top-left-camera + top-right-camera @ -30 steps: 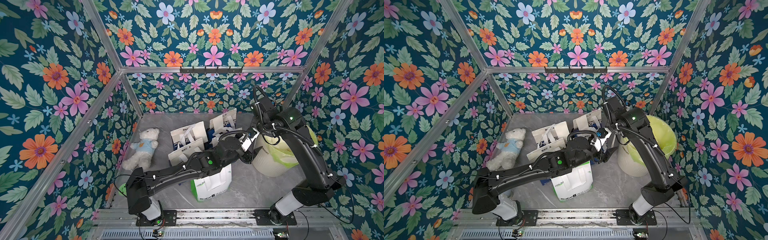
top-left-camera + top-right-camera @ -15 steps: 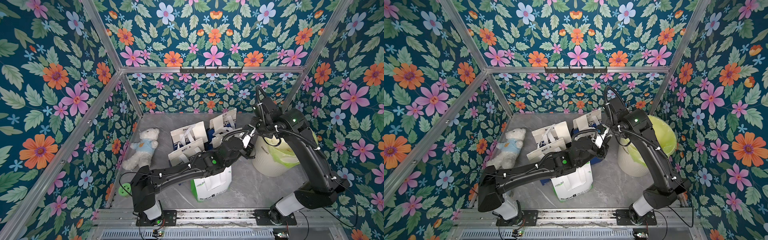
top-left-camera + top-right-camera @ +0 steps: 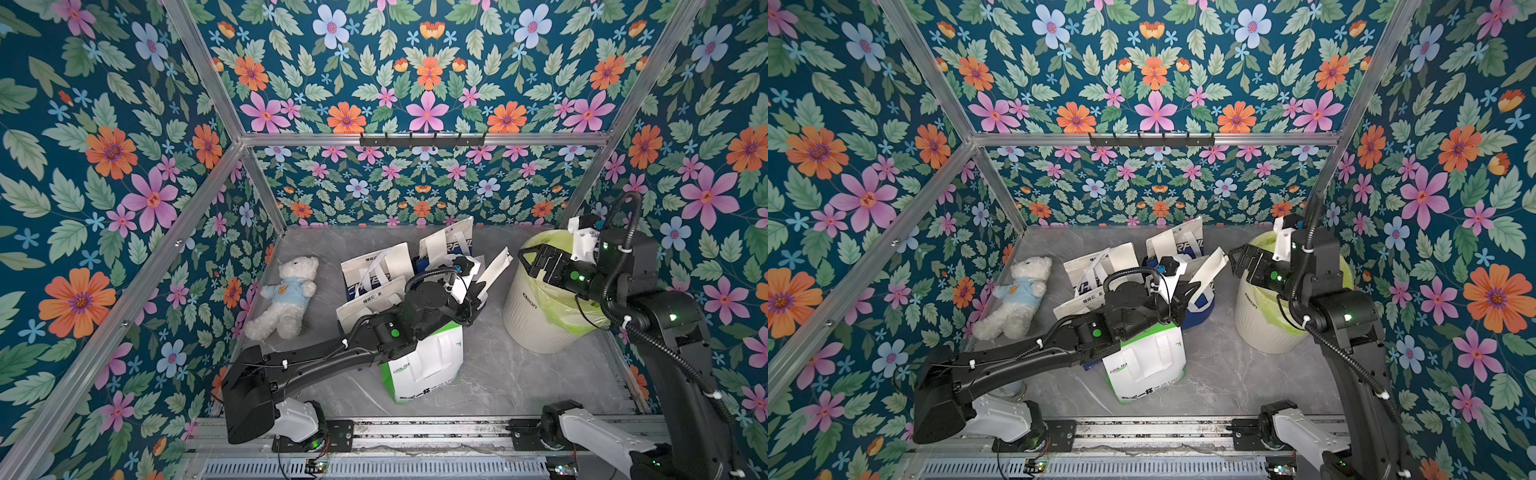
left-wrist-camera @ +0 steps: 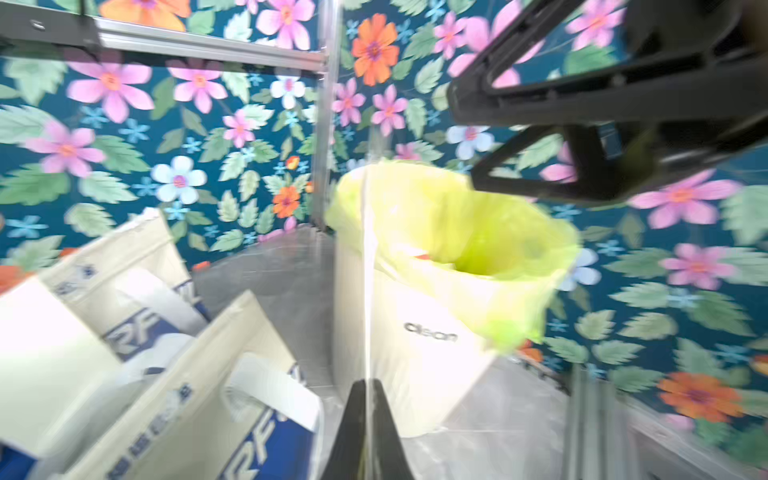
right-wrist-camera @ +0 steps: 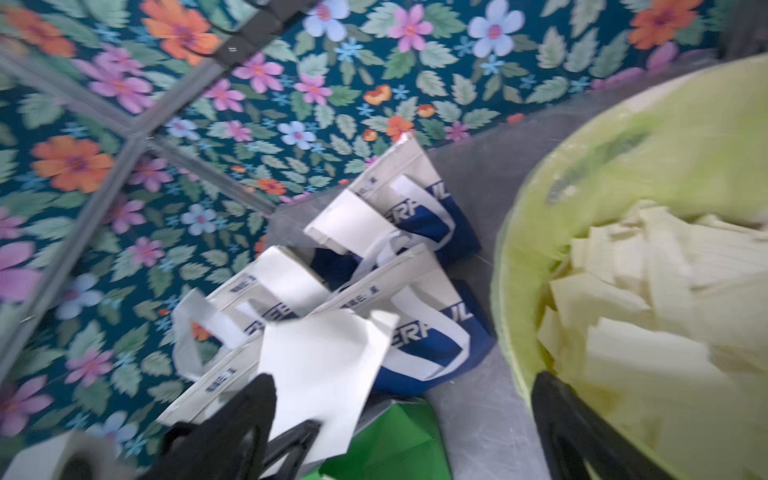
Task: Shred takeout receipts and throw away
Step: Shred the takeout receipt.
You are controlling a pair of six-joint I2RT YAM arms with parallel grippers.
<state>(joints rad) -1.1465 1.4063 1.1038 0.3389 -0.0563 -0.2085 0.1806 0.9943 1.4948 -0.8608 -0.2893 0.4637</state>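
I saw the left hand [image 3: 478, 291] pressed together on one thin, plain white paper takeout receipt [image 3: 496, 268], which stuck out of its fingertips toward the round cream waste bin [image 3: 536, 316] with a lime-green liner. The right hand [image 3: 528, 262] hung spread wide above the bin's rim, close beside the sheet's free end. Pale torn paper pieces [image 5: 644, 311] lay inside the liner.

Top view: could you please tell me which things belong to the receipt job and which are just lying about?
Job: receipt held in the shut left gripper; open right gripper; lined bin; torn paper pieces inside it.
Lying about: teddy bear; white-and-blue bags; green-and-white bag.
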